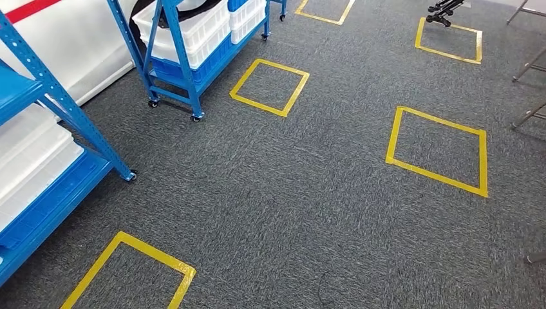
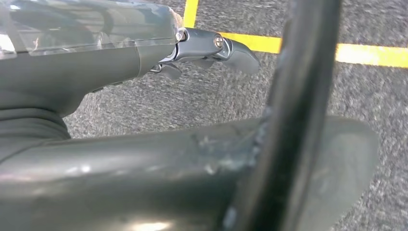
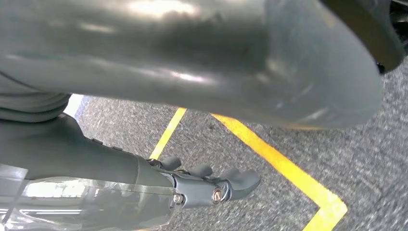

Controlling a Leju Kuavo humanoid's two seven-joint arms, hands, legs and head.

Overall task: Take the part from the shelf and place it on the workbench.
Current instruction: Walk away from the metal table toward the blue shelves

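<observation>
- Head view: grey carpet floor w/ yellow tape squares, several spread across it, well apart from each other.
- Near blue shelf at the left edge, on castors; white bins sit on its lower level, too cropped to see what's inside.
- 2nd blue shelf rack further back, also on castors; stacked white crates on it over a blue tray. Something dark w/ a curved black edge sits in the top crate – can't tell if that's the part.
- Black stand legs at the top, beside a far tape square; thin metal legs at the right edge.
- Left wrist view: left hand hangs over the carpet near a yellow tape line; fingers lightly curled but apart, nothing in them.
- Right wrist view: right hand likewise over carpet, next to a tape corner; fingers apart, holding nothing.
- Task part: not identifiable for sure on either shelf.
</observation>
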